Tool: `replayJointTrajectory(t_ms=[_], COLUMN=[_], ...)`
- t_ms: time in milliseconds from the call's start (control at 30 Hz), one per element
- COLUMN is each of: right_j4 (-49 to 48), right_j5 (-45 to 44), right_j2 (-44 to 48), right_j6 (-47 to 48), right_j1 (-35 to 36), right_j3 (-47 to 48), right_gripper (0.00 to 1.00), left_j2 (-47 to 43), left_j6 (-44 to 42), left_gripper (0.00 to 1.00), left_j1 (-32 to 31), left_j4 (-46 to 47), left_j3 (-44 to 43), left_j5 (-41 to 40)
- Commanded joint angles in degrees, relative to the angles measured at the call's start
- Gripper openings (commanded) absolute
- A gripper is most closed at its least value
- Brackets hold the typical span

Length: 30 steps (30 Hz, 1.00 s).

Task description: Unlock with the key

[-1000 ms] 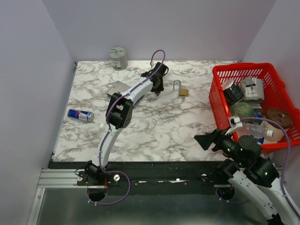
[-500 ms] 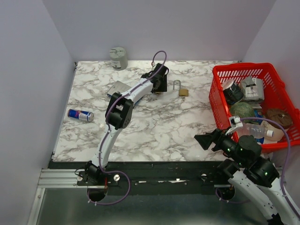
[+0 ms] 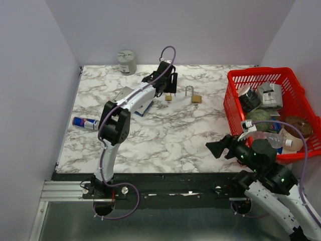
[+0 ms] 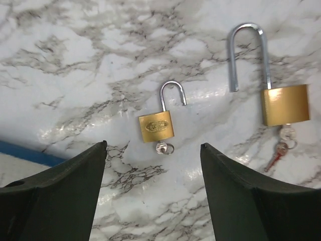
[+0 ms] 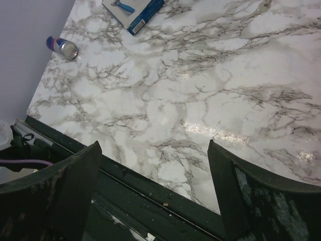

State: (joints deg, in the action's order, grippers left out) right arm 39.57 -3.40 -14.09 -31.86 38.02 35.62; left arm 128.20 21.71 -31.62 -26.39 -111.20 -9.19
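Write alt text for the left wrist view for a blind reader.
A small padlock, shackle open and key inserted, lies on the marble table ahead of the open left gripper; a larger padlock with keys attached lies to its right.

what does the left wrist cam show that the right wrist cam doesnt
Only the left wrist view: a small brass padlock with its shackle open and a key in it, and a larger padlock with keys below its body.
Only the right wrist view: a drink can on its side and the table's dark front rail.
Both: the marble tabletop, a blue-edged package, and that arm's own fingers spread open, left gripper and right gripper.
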Motion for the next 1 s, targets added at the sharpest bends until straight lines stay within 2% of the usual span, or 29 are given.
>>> replayJointTrajectory(t_ms=[0,167,333,500,633,767,967], right_j4=[-4.1,-9.5,-12.9,-17.2,-18.8,-19.2,-19.8], right_j5=[0.3,0.1,-1.9,0.8,7.0,8.1,6.4], right_j2=[-3.1,-9.4,-16.5,-21.9,-23.4,-22.4,-18.4], right_j6=[3.5,5.7,8.1,9.1,9.0,9.3,10.8], right_j1=[-0.1,-0.2,-0.4,-3.2,-8.6,-13.6,-14.6], right_j3=[2.9,4.8,9.0,11.1,11.3,10.4,8.2], right_gripper=[0.98,1.0,1.0,1.0,1.0,1.0,1.0], left_j2=[-15.0,-28.7,-40.2,-52.9,-62.4,-69.1,-78.3], left_j6=[-4.7,-6.6,-7.5,-5.5,-5.5,-7.0,-7.9], left_gripper=[0.82,0.86,0.94,0.96,0.99,0.99,0.99], left_j1=[-0.4,-0.3,0.2,5.0,7.5,7.7,7.7], left_j4=[11.4,15.8,17.2,16.3,13.9,6.0,6.7], left_j3=[7.8,16.9,27.7,37.8,46.8,49.1,57.5], left_j5=[2.2,4.4,5.1,9.1,11.2,10.9,10.2])
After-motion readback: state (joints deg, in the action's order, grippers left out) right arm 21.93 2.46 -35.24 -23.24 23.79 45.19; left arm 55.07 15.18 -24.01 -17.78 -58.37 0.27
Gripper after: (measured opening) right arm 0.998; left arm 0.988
